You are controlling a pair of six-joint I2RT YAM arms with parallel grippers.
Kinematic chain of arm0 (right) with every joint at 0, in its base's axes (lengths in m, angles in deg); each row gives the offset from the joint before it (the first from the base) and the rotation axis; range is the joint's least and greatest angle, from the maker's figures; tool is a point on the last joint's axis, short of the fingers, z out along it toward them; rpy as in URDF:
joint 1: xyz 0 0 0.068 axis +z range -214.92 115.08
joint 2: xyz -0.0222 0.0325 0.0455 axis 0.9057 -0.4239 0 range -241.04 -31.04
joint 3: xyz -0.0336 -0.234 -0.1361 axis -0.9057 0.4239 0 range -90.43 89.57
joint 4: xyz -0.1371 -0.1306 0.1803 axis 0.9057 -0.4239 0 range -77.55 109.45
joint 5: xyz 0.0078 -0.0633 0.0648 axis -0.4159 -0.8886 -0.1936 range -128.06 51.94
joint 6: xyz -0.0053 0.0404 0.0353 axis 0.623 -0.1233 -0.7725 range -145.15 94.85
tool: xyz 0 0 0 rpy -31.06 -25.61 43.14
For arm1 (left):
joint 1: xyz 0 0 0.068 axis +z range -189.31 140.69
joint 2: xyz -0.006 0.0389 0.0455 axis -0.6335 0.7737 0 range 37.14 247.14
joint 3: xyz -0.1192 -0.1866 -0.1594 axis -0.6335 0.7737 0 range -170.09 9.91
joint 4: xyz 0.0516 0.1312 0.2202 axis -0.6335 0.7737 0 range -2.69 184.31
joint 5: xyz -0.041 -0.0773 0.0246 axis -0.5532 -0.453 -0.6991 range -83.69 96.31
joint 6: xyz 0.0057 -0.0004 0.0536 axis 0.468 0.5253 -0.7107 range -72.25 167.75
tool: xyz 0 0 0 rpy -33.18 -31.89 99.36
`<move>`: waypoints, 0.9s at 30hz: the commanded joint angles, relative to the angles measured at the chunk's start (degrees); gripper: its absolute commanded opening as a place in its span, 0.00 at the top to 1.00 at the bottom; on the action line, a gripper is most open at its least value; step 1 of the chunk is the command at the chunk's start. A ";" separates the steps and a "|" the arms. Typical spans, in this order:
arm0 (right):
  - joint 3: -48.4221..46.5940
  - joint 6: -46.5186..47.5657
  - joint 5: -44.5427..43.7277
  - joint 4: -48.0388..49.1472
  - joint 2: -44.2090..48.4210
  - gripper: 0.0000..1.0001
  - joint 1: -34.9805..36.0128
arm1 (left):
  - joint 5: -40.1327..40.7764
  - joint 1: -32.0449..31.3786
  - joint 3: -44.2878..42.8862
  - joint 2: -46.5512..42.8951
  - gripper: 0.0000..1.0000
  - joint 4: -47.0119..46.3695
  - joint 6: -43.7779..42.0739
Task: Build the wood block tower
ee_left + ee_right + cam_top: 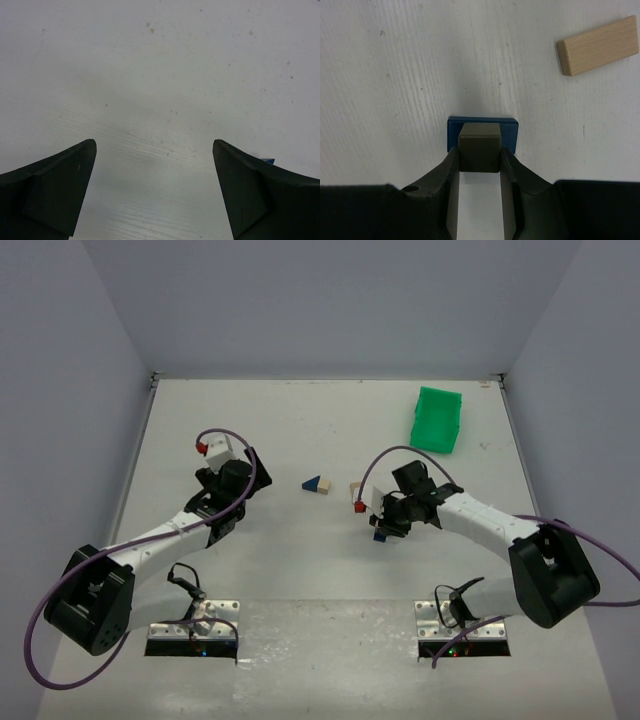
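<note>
The small block, pinched by its flat sides in the right fingers, looks light, hard and slippery; the left fingers gape empty.

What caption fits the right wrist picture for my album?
Right claw pinches an olive block in front of a blue block; tan plank lies apart.

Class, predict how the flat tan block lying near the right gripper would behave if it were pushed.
The tan block lies on a broad face, so it would probably slide rather than tip or roll. Its straight edges and wood grain suggest it is stiff, and likely light.
</note>
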 commanded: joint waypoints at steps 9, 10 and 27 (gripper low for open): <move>0.01 -0.19 -1.31 0.79 0.31 0.68 0.29 | 0.46 0.77 -1.13 0.03 0.00 -2.68 -0.23; 0.17 -0.34 -1.33 0.92 0.44 0.68 0.29 | 0.46 0.77 -1.19 0.16 0.00 -2.70 -0.23; 0.97 -1.35 -1.01 0.47 1.65 0.63 0.24 | 0.41 0.77 -1.57 1.11 0.00 -2.61 -0.23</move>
